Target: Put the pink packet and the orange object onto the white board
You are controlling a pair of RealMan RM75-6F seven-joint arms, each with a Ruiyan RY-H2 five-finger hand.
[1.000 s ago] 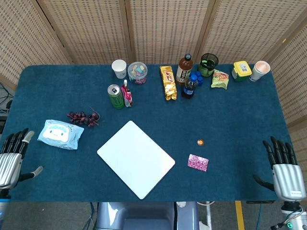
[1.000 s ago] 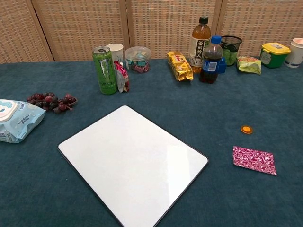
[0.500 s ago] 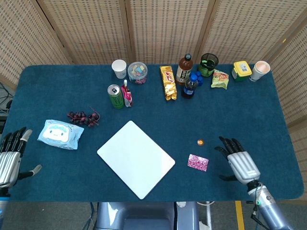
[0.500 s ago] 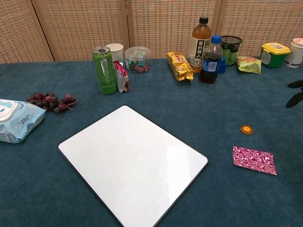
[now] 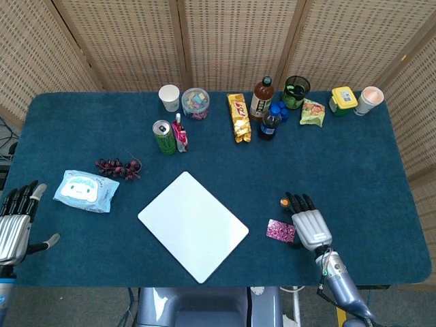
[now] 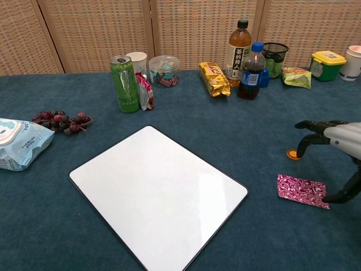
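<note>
The pink patterned packet (image 5: 279, 231) (image 6: 302, 190) lies flat on the blue cloth, right of the white board (image 5: 193, 225) (image 6: 158, 192). A small orange disc (image 5: 284, 201) (image 6: 291, 154) sits just beyond the packet. My right hand (image 5: 310, 227) (image 6: 337, 142) hovers open at the packet's right edge, fingers spread and pointing toward the orange disc, holding nothing. In the chest view its fingertips hang just above the disc and its thumb reaches down by the packet's right corner. At the table's near left edge, my left hand (image 5: 15, 225) stays open and empty; the chest view does not show it.
A wet-wipe pack (image 5: 86, 191) and grapes (image 5: 118, 167) lie left of the board. Along the back stand a green can (image 5: 163, 137), cup (image 5: 169, 97), candy jar (image 5: 195, 102), gold snack bag (image 5: 238, 117), two bottles (image 5: 261, 99), a mesh cup (image 5: 296, 91) and other tubs.
My right hand has come in from the table's right edge leftward to the packet and orange disc. The left hand, packet, disc and board have not moved.
</note>
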